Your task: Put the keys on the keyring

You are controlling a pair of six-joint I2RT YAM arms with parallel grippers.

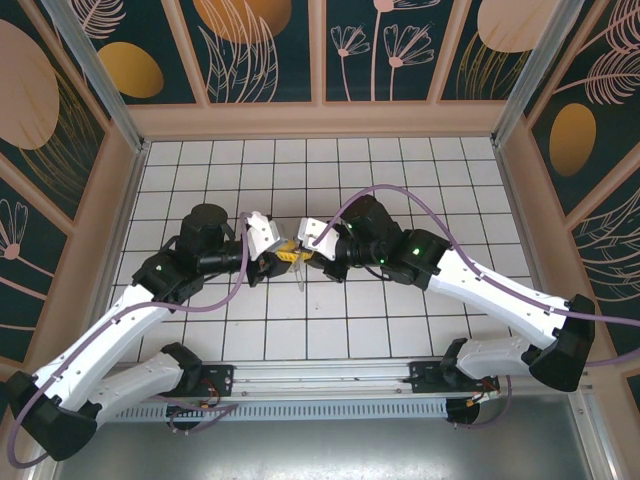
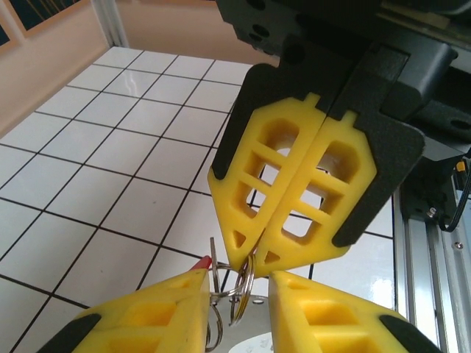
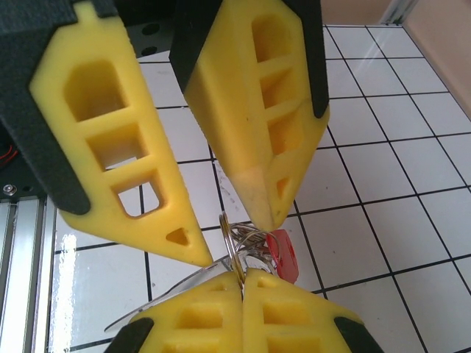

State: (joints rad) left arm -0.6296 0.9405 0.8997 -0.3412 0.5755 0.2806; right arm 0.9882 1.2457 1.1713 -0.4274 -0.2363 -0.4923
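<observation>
Both grippers meet above the middle of the tiled floor. My right gripper (image 3: 243, 275) is shut on the keyring (image 3: 229, 239), a silvery split ring standing on edge between its yellow pads. My left gripper (image 2: 239, 285) faces it, its fingers closed partway on the keys (image 2: 250, 331), a flat silvery blade spanning the gap with small rings beside it. A red-headed piece (image 3: 284, 254) hangs by the rings, against the left gripper's finger (image 2: 158, 312). One key blade (image 3: 165, 294) sticks out sideways. From above, a slim key (image 1: 300, 281) dangles below the touching tips (image 1: 293, 252).
White tiled floor (image 1: 400, 180) stretches behind and to both sides of the grippers. Wooden walls (image 1: 320, 118) ring the floor. A metal rail (image 1: 330, 382) with the arm bases runs along the near edge. Purple cables (image 1: 400, 192) arch over the right arm.
</observation>
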